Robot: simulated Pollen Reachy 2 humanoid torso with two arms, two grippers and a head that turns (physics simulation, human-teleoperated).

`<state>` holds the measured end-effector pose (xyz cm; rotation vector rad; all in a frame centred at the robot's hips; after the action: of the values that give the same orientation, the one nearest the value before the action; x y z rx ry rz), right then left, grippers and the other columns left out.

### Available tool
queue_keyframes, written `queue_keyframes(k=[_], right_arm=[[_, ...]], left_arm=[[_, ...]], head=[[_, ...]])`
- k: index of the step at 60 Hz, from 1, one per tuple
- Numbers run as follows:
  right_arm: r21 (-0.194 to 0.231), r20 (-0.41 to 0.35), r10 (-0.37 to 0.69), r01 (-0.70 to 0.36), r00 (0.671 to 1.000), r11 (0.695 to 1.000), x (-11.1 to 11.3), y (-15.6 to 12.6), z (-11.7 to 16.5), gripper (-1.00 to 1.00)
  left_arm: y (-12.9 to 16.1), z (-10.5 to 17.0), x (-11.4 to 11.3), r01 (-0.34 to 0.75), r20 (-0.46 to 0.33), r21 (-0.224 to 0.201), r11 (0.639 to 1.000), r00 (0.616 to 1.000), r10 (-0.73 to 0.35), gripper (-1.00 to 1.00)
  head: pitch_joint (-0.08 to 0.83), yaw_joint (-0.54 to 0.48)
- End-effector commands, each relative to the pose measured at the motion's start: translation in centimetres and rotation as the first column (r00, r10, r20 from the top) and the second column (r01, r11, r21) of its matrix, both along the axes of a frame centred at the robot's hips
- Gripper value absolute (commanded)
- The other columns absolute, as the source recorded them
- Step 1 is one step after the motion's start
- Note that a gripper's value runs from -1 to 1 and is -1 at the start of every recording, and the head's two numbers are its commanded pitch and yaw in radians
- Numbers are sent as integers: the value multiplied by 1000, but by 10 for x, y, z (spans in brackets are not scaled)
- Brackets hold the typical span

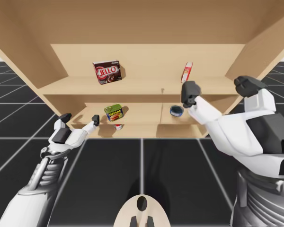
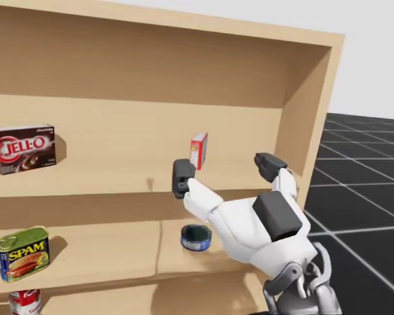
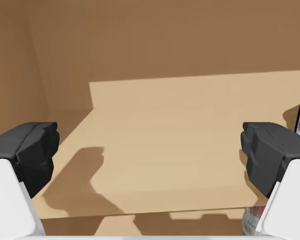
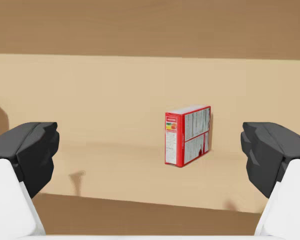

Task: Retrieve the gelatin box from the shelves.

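Shelves (image 1: 146, 87): wooden, at least three tiers. Right gripper (image 2: 226, 172): fingers spread wide, empty, level with the upper tier. Left gripper (image 1: 80, 119): likewise wide and empty, at the tier below. Small red gelatin box (image 4: 187, 135): upright on the upper tier's right half, ahead of the right gripper and apart from it.

Assessment: light, stiff card with smooth faces, probably easy to topple or dent. Pinch it across the narrow width at mid-height.

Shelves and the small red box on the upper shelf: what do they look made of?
The shelves look like light wood or wood-look board, matte: flat tan faces without shine. The small red box is probably thin printed cardboard, given its sharp edges and printed panels.
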<state>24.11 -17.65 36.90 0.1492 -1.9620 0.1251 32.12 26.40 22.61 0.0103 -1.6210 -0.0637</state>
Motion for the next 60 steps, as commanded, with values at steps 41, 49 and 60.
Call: queue_keyframes(k=[41,49,60], right_arm=[[-103,-365,-165,136,916,985,139,15,4,-1000],[-129,-370,-177,139,912,982,151,15,1,-908],[-139,-386,-205,163,900,977,164,11,-5,941]], left_arm=[[-1,1,-3,9,3,1,1000,1000,-9,-1000],[0,1,-3,8,1,-2,1000,1000,-8,-1000],[0,1,-3,9,-2,-1,1000,1000,-9,-1000]], head=[[211,-286],[214,-282],[222,-279]])
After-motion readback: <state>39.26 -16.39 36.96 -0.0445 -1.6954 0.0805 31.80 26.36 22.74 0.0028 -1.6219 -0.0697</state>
